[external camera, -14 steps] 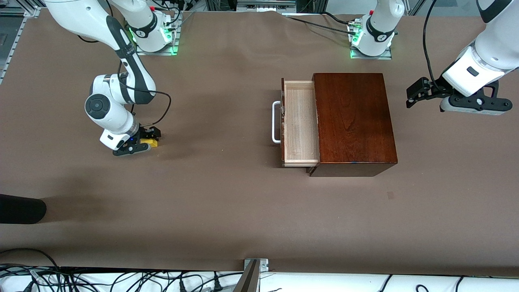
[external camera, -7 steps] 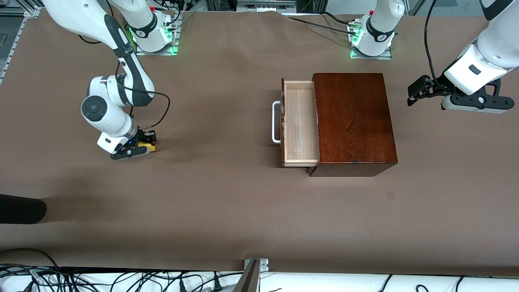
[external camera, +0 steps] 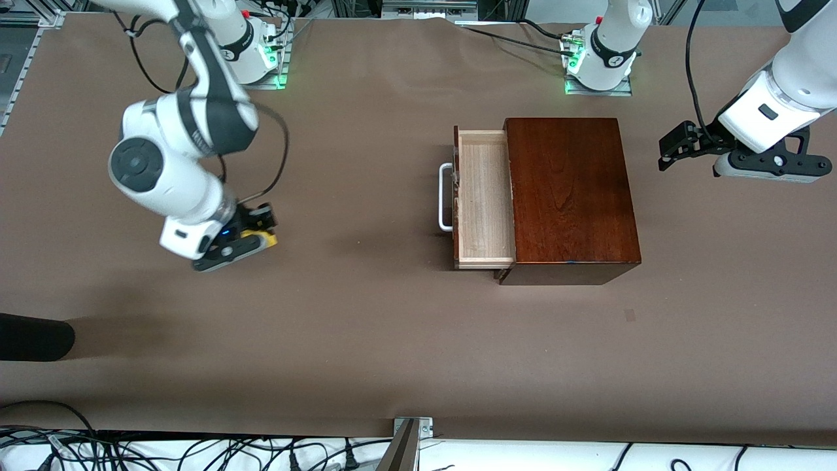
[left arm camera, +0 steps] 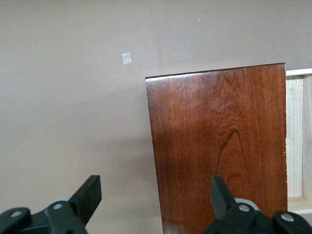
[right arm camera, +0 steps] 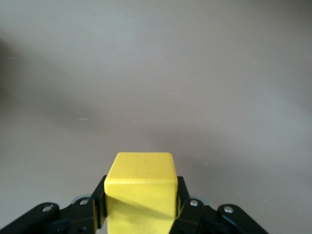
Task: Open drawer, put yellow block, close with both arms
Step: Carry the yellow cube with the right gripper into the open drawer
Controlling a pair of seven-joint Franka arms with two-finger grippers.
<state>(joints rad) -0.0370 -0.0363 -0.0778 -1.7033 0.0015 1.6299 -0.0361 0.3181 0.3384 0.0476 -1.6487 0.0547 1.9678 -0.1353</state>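
No readable writing, right gripper [external camera: 256,230] clamped on yellow block [external camera: 265,240] above bare table [external camera: 366,340], drawer [external camera: 482,196] pulled open, left gripper [external camera: 673,149] waiting with fingers wide beside box [external camera: 569,196].

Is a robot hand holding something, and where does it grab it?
The right gripper pinches the yellow block by two facing sides. The left gripper is open, holding nothing.

Bright even overhead light, soft faint shadows on the brown worktop [external camera: 366,340], mild sheen on the glossy box top [external camera: 570,190], green glow at both arm bases, wrist views slightly soft.
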